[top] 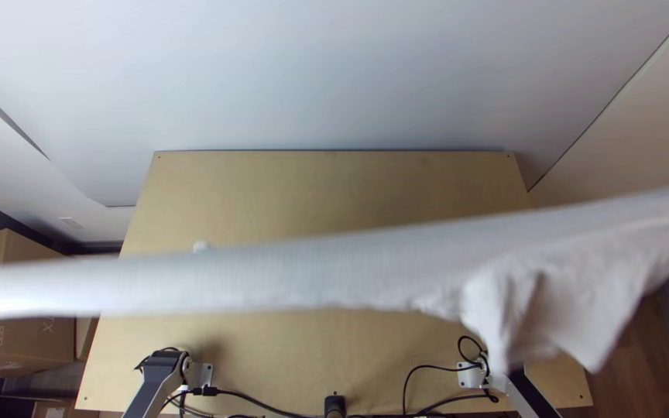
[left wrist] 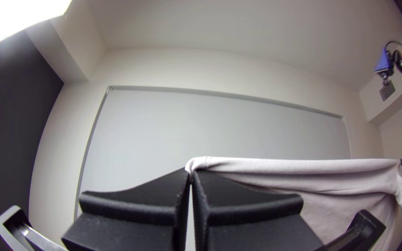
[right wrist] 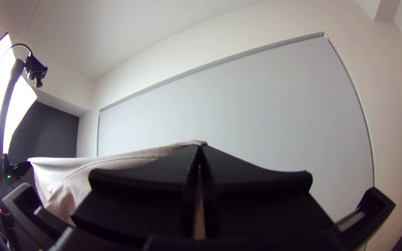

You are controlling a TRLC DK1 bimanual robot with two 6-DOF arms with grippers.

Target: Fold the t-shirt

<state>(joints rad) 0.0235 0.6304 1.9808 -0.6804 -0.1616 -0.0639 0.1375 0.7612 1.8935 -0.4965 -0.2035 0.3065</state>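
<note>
Above the bench [top: 334, 186], both arms are up, wrist views facing the whiteboard [left wrist: 219, 125] and ceiling [right wrist: 117, 28]. Top view: left arm [top: 151, 388] slants from its base to the bottom edge; right arm [top: 533, 396] does the same, mirrored, partly behind cloth near its base.

Containers: cardboard boxes [top: 36, 333] beside the bench, past its left side; contents can't be told. Black cables [top: 261, 396] run along the near edge.

Shirt [top: 296, 275] is in the air between the tools, stretched across the top view from left edge to right edge, blurred. Left part is a narrow band; right part widens, with loose folds and a pointed corner hanging. Left tool [left wrist: 190, 174]: fingers closed, pinching shirt edge at the tips. Right tool [right wrist: 201, 148]: fingers closed too, edge pinched at the tips. Left wrist view has the upper edge nearly straight from tool to tool, cloth hanging below.
</note>
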